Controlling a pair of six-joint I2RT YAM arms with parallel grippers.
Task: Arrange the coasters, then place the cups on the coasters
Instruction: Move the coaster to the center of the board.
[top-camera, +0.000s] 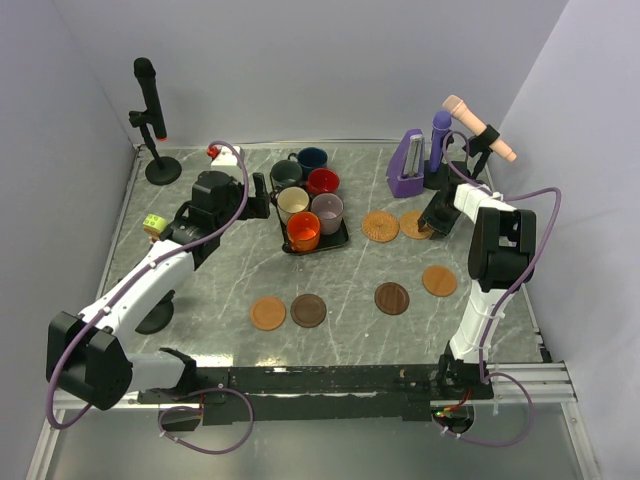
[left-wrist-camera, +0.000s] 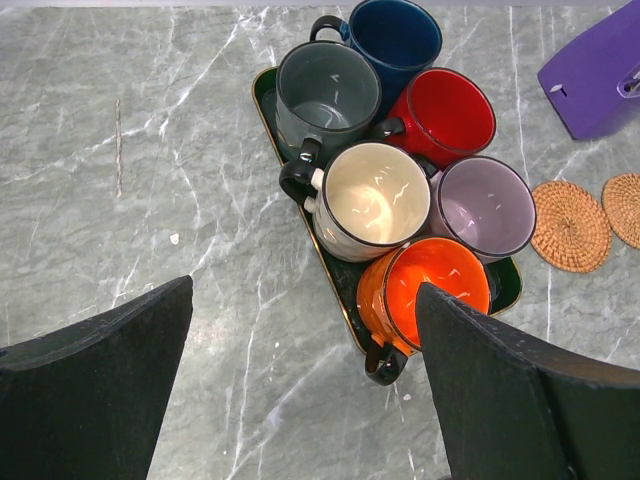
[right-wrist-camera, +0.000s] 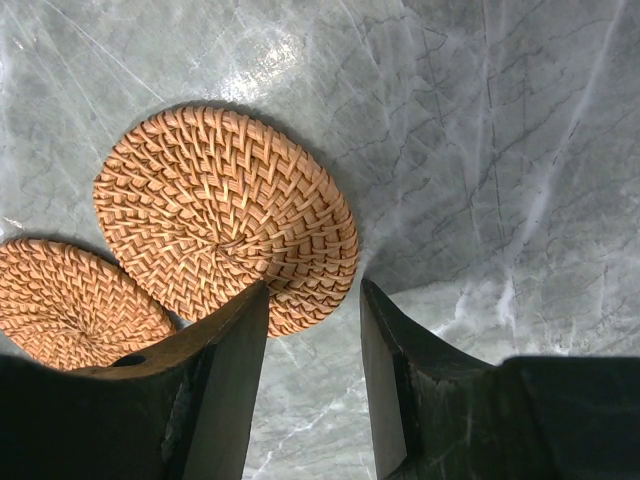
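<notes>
The right claw (right-wrist-camera: 315, 290) is hanging half open toward 2 o'clock on the marble table (top-camera: 200, 290), gripping nothing, its jaws straddling the rim of a woven coaster (right-wrist-camera: 225, 215) lying just beside a second woven coaster (right-wrist-camera: 70, 300). The left claw (top-camera: 262, 192) is gaping wide and empty at 9 o'clock of the black tray (left-wrist-camera: 265, 100), where six mugs (left-wrist-camera: 375, 195) are sitting; four more coasters (top-camera: 391, 298) are lying toward 6 o'clock

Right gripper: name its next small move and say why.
Probably open wider around the rim of the woven coaster. The right gripper stands only half open with that rim between its fingers, and this coaster lies close beside a second woven coaster, so it likely needs spacing out.
</notes>
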